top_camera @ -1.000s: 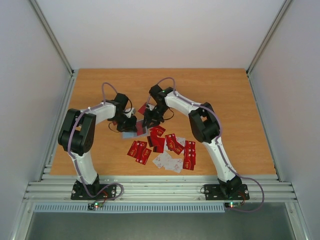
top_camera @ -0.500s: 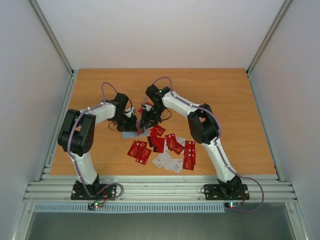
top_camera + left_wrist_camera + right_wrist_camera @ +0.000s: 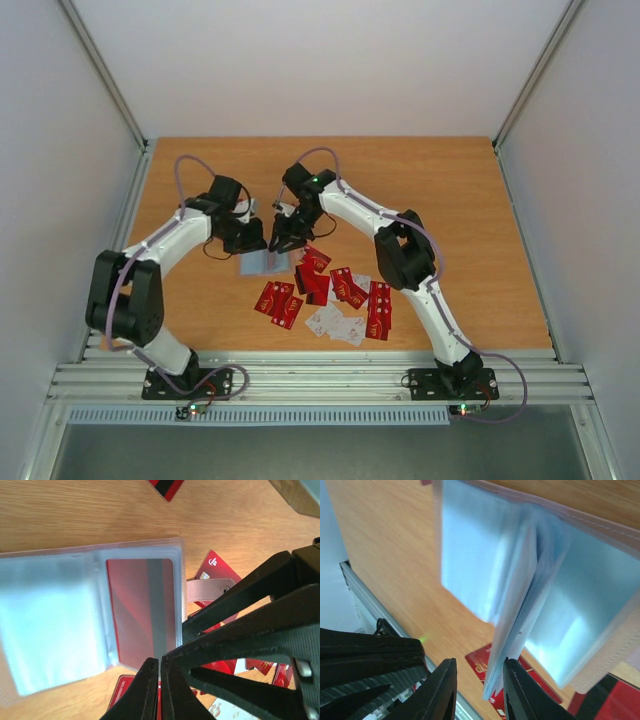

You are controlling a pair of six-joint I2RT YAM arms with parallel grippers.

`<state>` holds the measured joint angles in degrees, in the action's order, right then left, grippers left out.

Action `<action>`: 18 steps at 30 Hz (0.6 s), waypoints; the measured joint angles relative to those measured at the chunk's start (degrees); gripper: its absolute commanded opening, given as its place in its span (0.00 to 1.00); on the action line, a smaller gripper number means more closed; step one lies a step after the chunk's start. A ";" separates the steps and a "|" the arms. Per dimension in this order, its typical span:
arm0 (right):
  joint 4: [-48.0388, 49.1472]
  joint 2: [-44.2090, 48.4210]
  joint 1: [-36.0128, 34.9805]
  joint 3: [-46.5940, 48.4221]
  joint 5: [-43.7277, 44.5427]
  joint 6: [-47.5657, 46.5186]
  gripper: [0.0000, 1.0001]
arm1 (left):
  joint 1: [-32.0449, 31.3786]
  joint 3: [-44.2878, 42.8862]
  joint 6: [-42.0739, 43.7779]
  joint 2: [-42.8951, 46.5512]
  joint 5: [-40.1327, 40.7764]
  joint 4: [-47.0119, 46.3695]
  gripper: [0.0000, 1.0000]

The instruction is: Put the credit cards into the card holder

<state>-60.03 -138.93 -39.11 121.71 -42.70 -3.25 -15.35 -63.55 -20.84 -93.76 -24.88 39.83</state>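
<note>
- While the card holder [image 3: 50, 615] lies open on the worktop [image 3: 450, 200], one leaf's edge sits between the narrowly parted right jaws.
- Left jaws pinched together, alongside.

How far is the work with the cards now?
Done: one glossy red card sits in a clear sleeve of the open tan card holder. In hand: the right gripper straddles a sleeve leaf; the left gripper is closed at the holder's edge. Remaining: many red and white cards lie loose on the wooden table.
</note>
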 measured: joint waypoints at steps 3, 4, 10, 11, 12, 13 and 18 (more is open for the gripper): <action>-0.02 0.00 -0.66 1.60 -0.39 0.42 0.27 | 1.77 1.70 -1.29 3.93 0.13 0.70 0.07; -0.02 -0.09 -0.92 2.21 -0.52 0.63 0.28 | 2.32 2.14 -1.51 4.96 0.11 0.94 0.07; -0.28 -2.38 -2.43 7.34 -0.98 1.51 0.28 | 5.55 4.96 -2.12 10.97 0.37 3.15 0.07; -0.55 -3.32 -2.67 8.72 -1.07 1.70 0.28 | 6.08 5.66 -2.12 11.96 0.48 3.45 0.07; -0.81 -4.15 -2.86 9.90 -1.11 1.81 0.28 | 6.54 6.36 -2.10 12.92 0.57 3.91 0.07; -1.14 -5.33 -3.08 11.45 -1.14 1.97 0.28 | 6.86 6.86 -2.10 13.60 0.70 4.31 0.07; -2.03 -9.73 -4.02 16.26 -1.75 2.80 0.28 | 8.02 9.49 -1.86 16.44 1.07 5.92 0.07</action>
<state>-62.06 -148.66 -43.13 137.97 -44.45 -0.45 -7.33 -54.06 -22.70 -77.32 -23.81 45.76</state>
